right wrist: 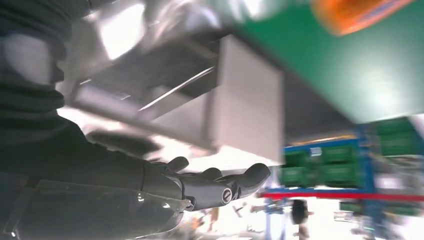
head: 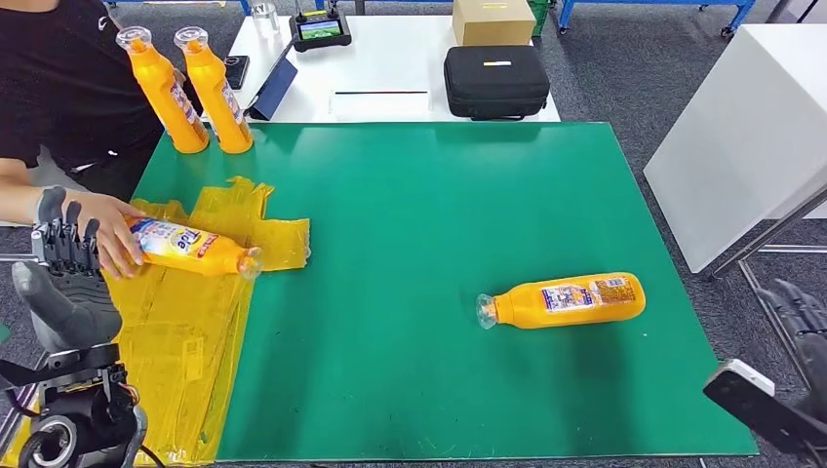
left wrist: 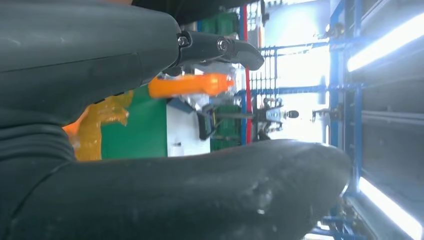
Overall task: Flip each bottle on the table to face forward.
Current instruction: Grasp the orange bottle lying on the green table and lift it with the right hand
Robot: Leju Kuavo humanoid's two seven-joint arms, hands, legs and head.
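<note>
Two orange bottles stand upright at the back left of the green table. A third bottle lies on yellow film at the left, cap to the right, with a person's hand on its base. A fourth bottle lies on its side right of the middle, cap to the left, label up. My left hand hovers at the table's left edge beside the person's hand, fingers apart, holding nothing; an orange bottle shows past its fingers. My right hand hangs off the front right corner, fingers spread and empty.
Crumpled yellow film covers the table's left side. Behind it, a white table holds a black case, a cardboard box and a controller. A white cabinet stands to the right. A person in black stands at the back left.
</note>
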